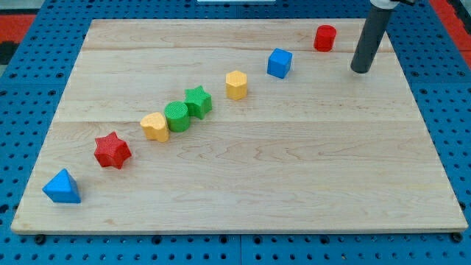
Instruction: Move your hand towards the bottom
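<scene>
The tip [361, 70], bare and touching nothing, is sitting just right of the red cylinder [324, 37]; a straight run toward the view's bottom is looking unobstructed.

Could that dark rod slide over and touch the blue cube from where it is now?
Probably yes. My tip sits to the view's right of the blue cube, with bare board between them; the red cylinder lies above that path.

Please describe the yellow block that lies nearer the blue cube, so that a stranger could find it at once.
On the wooden board, blocks run diagonally from the view's bottom left to its top right. The yellow hexagonal block stands alone between the green star and the blue cube. The other yellow block touches a green one.
</scene>
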Tool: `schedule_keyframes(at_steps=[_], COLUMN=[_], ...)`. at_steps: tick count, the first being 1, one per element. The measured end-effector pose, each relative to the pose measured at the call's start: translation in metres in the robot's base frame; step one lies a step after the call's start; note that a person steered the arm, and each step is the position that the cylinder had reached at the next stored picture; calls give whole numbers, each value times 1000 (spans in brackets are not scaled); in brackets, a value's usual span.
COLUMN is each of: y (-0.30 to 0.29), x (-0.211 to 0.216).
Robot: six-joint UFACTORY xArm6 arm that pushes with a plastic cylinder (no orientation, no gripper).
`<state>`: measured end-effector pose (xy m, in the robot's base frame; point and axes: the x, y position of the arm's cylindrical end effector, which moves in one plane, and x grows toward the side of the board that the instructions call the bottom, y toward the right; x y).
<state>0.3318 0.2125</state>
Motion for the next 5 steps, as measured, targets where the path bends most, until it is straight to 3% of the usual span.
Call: schedule_keyframes(at_steps=[2,3,5], y=[-4,0,-114], x=[6,68,111])
